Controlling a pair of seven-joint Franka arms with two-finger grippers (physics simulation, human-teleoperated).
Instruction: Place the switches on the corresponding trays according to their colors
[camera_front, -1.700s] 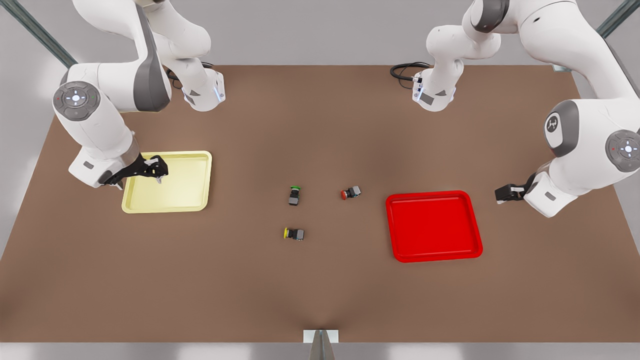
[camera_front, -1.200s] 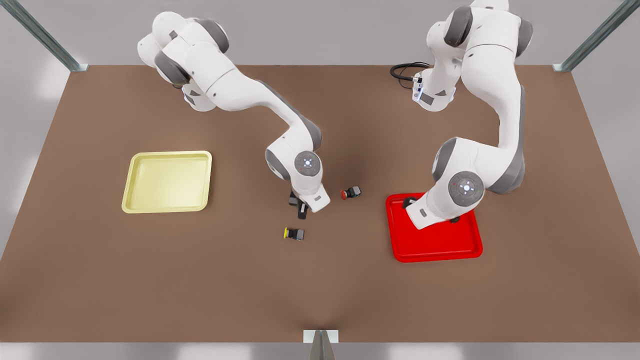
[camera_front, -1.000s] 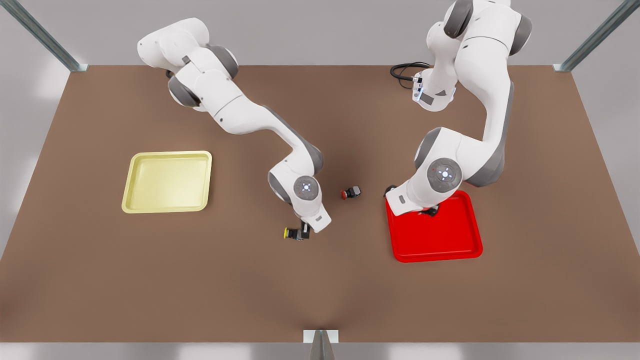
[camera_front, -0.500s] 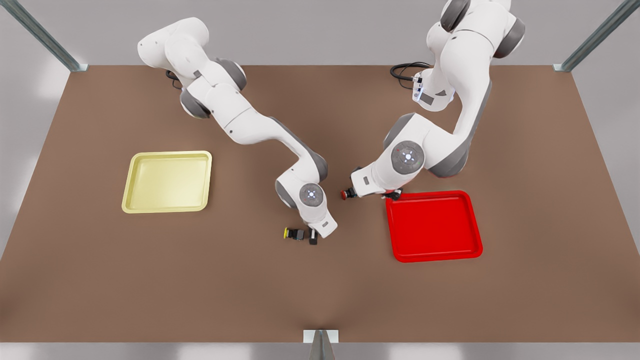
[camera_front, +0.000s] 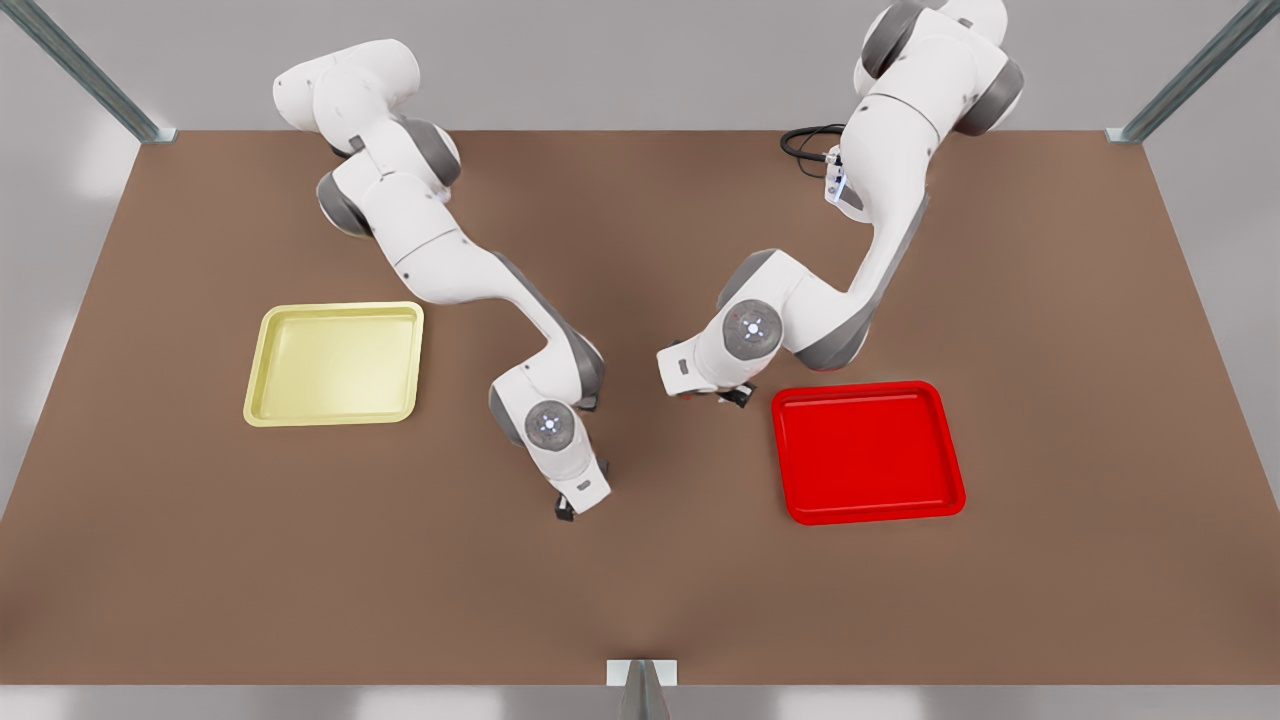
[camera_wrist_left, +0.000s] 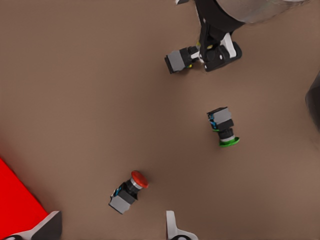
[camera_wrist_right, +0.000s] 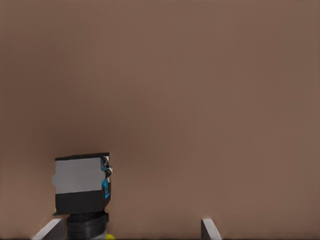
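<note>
The red-capped switch (camera_wrist_left: 129, 192) lies on its side on the brown table, just ahead of my left gripper (camera_wrist_left: 110, 227), which is open above it. This is the arm on the front view's right, and its gripper (camera_front: 715, 395) hangs beside the red tray (camera_front: 868, 452). The yellow-capped switch (camera_wrist_right: 82, 192) lies in the gap of my open right gripper (camera_wrist_right: 130, 230), close to one fingertip (camera_wrist_right: 50, 230). That arm is on the front view's left, with its gripper (camera_front: 565, 508) low over the table. The pale yellow tray (camera_front: 335, 363) holds nothing.
A green-capped switch (camera_wrist_left: 223, 127) lies between the two grippers. The left wrist view shows the right gripper (camera_wrist_left: 217, 52) at the yellow switch (camera_wrist_left: 179, 59) and a corner of the red tray (camera_wrist_left: 12, 200). A black cable (camera_front: 805, 140) lies at the table's far edge.
Both arms swung in from the table's sides. In the last half second the right gripper moved over the yellow switch, and the left gripper shifted to the front view's left over the red switch.
</note>
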